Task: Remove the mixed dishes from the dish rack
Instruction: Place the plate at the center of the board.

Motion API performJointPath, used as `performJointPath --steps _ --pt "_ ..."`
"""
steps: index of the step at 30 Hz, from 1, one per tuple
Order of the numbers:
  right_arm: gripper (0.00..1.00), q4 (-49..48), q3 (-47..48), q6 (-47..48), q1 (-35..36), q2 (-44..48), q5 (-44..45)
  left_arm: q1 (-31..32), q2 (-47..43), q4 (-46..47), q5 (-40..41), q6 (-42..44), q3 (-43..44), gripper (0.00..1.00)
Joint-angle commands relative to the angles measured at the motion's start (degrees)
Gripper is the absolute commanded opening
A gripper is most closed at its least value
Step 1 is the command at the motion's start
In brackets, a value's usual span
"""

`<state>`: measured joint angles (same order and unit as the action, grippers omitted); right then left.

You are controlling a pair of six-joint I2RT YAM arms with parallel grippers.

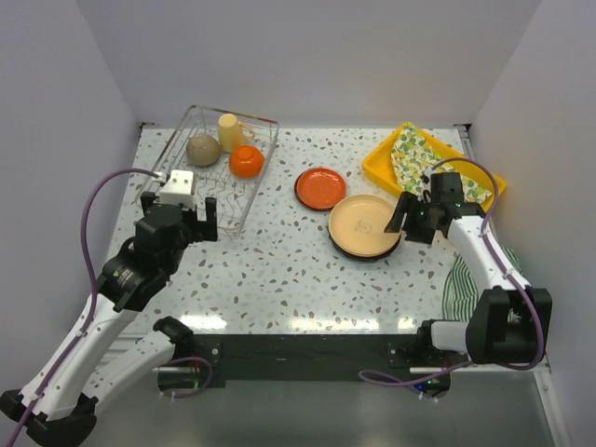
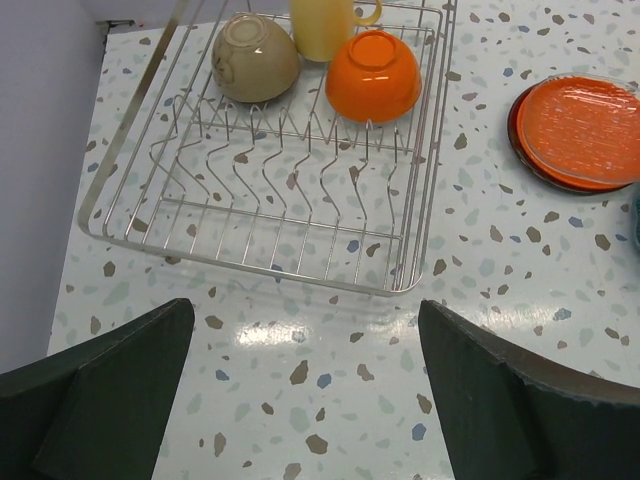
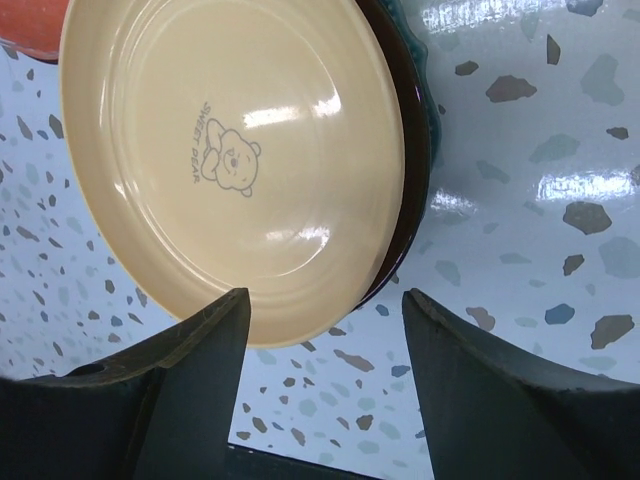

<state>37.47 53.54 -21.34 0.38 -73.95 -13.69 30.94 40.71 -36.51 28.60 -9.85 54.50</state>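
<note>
Speckled table (image 1: 279, 270) | dish rack (image 2: 270, 267): 2 bowls (image 2: 372, 77), 1 mug (image 2: 325, 27) | left end effector (image 2: 305, 310) spread | right end effector (image 3: 325, 300) spread

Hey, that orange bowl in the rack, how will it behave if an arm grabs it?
The orange bowl lies dome-up and looks glossy, so jaws would probably slip on its curve. It looks rigid and likely light. It sits beside the mug on the rack's wires, so a push may nudge the mug.
</note>
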Motion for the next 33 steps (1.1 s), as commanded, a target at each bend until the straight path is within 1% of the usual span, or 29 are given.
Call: performJointPath --steps 1,3,4,7,8,11,14,15,17,18,23,24,27,29,30,31,33 --pt "0.71 1.99 2.62 1.39 1.2 2.32 1.3 0.26 -0.19 2.24 -1.35 0.88 -0.36 1.0" --pt "0.75 2.16 2.8 1.22 2.33 3.11 2.0 0.26 0.07 1.97 -2.23 0.71 -0.27 1.0" --pt "0.8 2.16 2.8 1.13 2.86 4.16 2.61 0.26 0.42 2.06 -2.58 0.62 -0.45 1.0" --pt "0.87 1.29 2.45 1.3 4.97 6.27 3.14 0.26 2.0 2.06 -3.46 -0.17 -0.54 1.0" --pt "0.92 0.59 2.36 1.39 5.67 7.84 3.58 0.26 2.53 2.23 -3.81 -0.43 -0.45 1.0" --pt "0.98 0.15 2.36 1.92 8.14 10.75 4.72 0.26 5.16 5.03 -5.31 -1.49 -0.89 1.0" --pt "0.98 -0.21 2.54 2.01 9.37 12.95 3.68 0.18 9.55 7.06 -5.4 -3.06 0.6 1.0" --pt "0.98 -0.3 2.45 2.09 9.37 13.48 3.41 0.17 12.44 7.68 -5.22 -3.51 1.22 1.0" --pt "0.98 -1.26 2.1 2.1 9.55 14.36 3.06 0.17 15.35 9.61 -4.7 -5.0 3.59 1.0" --pt "0.98 -1.35 2.1 2.1 9.55 15.06 2.19 0.17 18.76 9.88 -3.82 -5.62 4.64 1.0" --pt "0.98 -3.37 0.61 2.88 9.99 16.91 -0.54 -0.79 29.06 12.68 -1.88 -7.12 12.64 1.0" --pt "0.98 -3.46 0.25 3.15 10.68 17.52 0.59 -1.23 32.21 13.04 -1.62 -7.29 14.56 1.0" --pt "0.98 -4.16 -1.41 4.03 15.43 18.4 2.0 -4.12 37.75 14.45 -2.75 -8.26 17.47 1.0" --pt "0.98 -3.82 -2.03 3.59 16.57 18.49 0.69 -7.29 40.14 15.67 -4.68 -8.87 19.85 1.0" --pt "0.98 -3.81 -2.12 3.42 16.67 18.58 0.25 -8.25 42.5 15.86 -7.04 -8.96 21.25 1.0" --pt "0.98 -3.99 -2.47 3.41 16.76 18.93 -0.01 -10.09 43.48 16.29 -7.85 -8.88 21.78 1.0" --pt "0.98 -5.56 -3.88 3.33 16.76 19.55 0.77 -11.68 46.37 18.75 -9.52 -7.82 22.23 1.0"
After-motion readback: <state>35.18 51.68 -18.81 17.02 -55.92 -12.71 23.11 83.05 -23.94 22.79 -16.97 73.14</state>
